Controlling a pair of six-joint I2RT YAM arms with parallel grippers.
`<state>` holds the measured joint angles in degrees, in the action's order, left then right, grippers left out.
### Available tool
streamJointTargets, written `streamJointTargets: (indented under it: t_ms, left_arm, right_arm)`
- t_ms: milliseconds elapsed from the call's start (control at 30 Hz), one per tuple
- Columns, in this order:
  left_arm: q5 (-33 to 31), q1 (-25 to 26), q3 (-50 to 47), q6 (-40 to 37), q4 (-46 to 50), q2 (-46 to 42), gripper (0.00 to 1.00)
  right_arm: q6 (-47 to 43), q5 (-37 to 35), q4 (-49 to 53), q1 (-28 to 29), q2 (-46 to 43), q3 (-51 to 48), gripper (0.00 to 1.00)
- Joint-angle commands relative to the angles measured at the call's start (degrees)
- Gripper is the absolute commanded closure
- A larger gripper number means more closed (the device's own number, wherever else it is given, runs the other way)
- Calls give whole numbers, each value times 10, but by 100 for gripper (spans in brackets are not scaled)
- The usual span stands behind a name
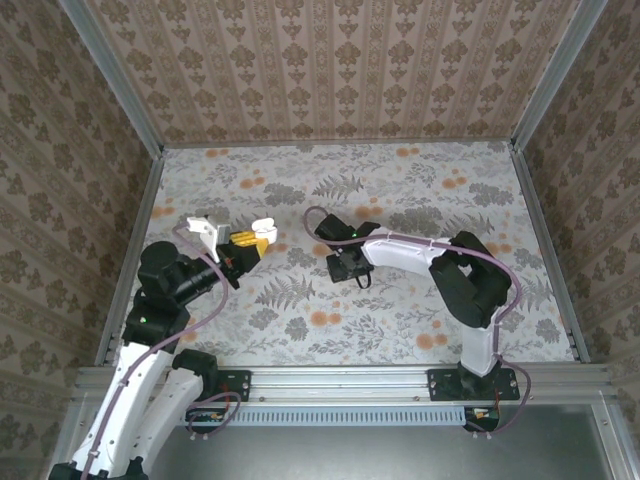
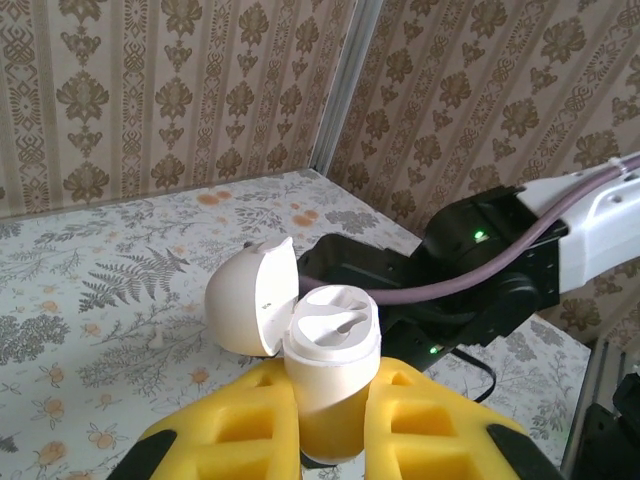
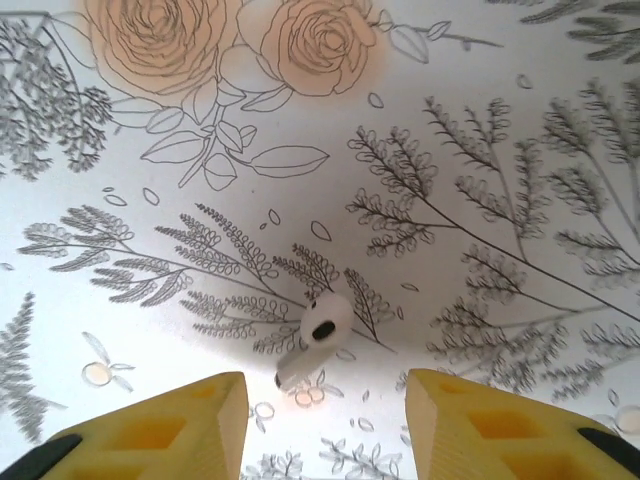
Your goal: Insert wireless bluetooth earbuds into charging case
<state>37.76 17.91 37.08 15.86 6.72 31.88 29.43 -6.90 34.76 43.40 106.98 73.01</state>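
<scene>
The left claw (image 1: pixel 252 241) is clamped on the charging case (image 1: pixel 265 228) over the left half of the flower-printed counter (image 1: pixel 400 190), as seen from the overhead camera. The white case sits at the very tip of the claw and points toward the middle of the counter.

In the left wrist view, the two yellow fingers (image 2: pixel 235 425) press against opposite sides of the case's lower body (image 2: pixel 330 350). The case stands upright between them. Its rounded lid (image 2: pixel 250 300) is swung open on its hinge to the left, and the moulded top face of the case is turned to the camera. Beyond the case, the black and white right arm (image 2: pixel 500 270) reaches across the counter in front of the patterned wallpaper wall (image 2: pixel 180 90).

To the right, the overhead camera shows the right claw (image 1: pixel 345 268) lowered near the centre of the counter, well apart from the case and the left claw.

In the right wrist view, that claw's jaws stand apart, gripping nothing. A single white earbud (image 3: pixel 322 325) lies on the counter just ahead of the gap between its yellow fingers (image 3: pixel 190 425). It touches neither one, and its stem points back toward the left finger.
</scene>
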Motion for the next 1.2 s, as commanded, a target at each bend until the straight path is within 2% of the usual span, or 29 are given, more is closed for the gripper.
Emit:
streamJointTargets:
  t_ms: [0, 200, 400, 767, 1000, 1167]
  left_arm:
    - [14, -2, -8, 10, -24, -2, 100]
    - [15, -2, -20, 14, -34, -2, 100]
    - [25, -2, -27, 14, -43, 8, 100]
    - [30, -2, -38, 3, -40, 7, 100]
    - [29, -2, -42, -5, -37, 6, 100]
    - [31, -2, -44, -8, -40, 12, 100]
  right_arm:
    - [46, 29, 38, -13, -36, 14, 53]
    - [96, 62, 58, -28, -23, 35, 56]
    - [127, 56, 80, -28, 31, 72, 57]
    - [124, 44, 121, -28, 104, 127, 66]
    - [120, 52, 134, -21, 119, 139, 75]
    - [113, 51, 150, -20, 129, 151, 77]
